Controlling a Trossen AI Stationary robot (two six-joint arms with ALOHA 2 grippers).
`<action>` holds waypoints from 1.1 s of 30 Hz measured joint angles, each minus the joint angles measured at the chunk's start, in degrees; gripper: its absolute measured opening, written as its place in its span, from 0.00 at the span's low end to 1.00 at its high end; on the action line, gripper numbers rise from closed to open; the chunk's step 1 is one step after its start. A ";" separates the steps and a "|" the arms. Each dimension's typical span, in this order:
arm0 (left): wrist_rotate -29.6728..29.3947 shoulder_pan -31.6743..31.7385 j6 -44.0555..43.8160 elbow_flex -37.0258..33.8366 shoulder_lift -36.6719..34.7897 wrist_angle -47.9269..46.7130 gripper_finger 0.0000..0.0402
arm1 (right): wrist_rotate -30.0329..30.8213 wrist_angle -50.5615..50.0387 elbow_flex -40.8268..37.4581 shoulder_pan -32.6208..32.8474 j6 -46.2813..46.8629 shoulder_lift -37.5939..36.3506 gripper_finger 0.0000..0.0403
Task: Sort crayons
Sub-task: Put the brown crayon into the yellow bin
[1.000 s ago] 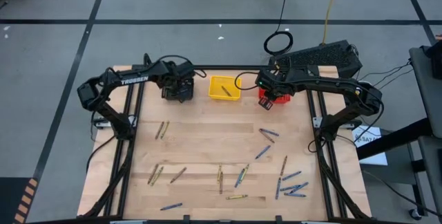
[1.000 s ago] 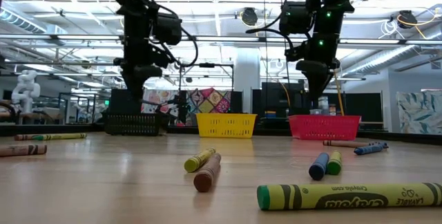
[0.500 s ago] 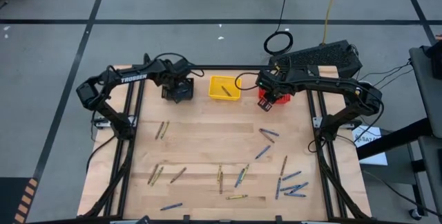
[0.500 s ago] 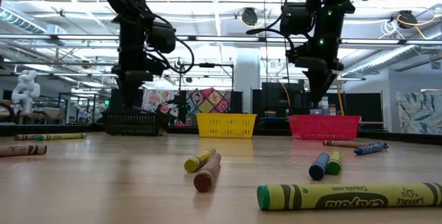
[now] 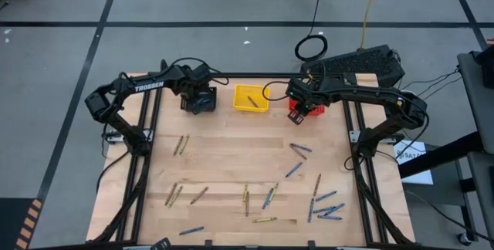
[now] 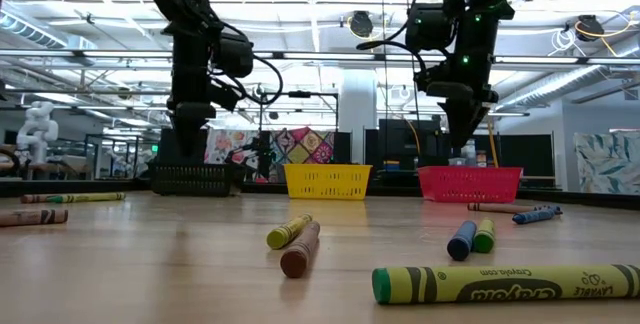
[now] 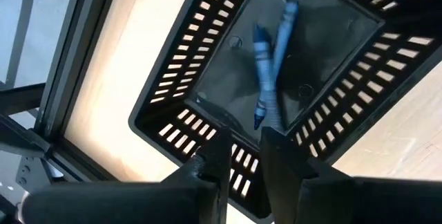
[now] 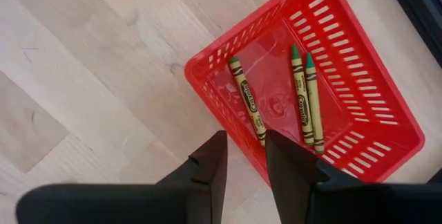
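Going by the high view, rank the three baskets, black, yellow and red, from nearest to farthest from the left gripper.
1. Black basket: at the table's far left, directly under the left gripper.
2. Yellow basket: the middle of the row, to the gripper's right.
3. Red basket: far right of the row, under the right gripper.

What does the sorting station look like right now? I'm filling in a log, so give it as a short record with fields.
black basket: two blue crayons crossed inside
red basket: three green crayons inside
yellow basket: one crayon showing
left end effector: over the black basket, fingers slightly apart, empty
right end effector: over the red basket's near rim, fingers apart, empty
table: many loose crayons, blue ones mostly on the right
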 joint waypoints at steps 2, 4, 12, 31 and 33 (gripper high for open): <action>0.01 -0.01 -0.24 0.00 0.00 -0.02 0.19 | 0.00 0.00 0.00 0.01 0.00 0.00 0.21; 0.15 -0.20 -0.34 0.00 0.00 -0.04 0.19 | 0.00 0.26 0.00 0.01 0.00 0.00 0.21; 4.22 -2.14 -0.43 0.00 0.00 -0.09 0.19 | -0.02 7.79 0.00 -0.01 -2.93 0.00 0.21; 4.09 -5.01 4.22 0.00 0.00 -3.09 0.19 | -18.23 -3.74 2.45 11.59 12.31 0.00 0.21; 4.10 -5.01 4.57 0.00 0.00 -2.73 0.19 | -17.74 -3.21 1.77 13.60 14.62 -0.04 0.21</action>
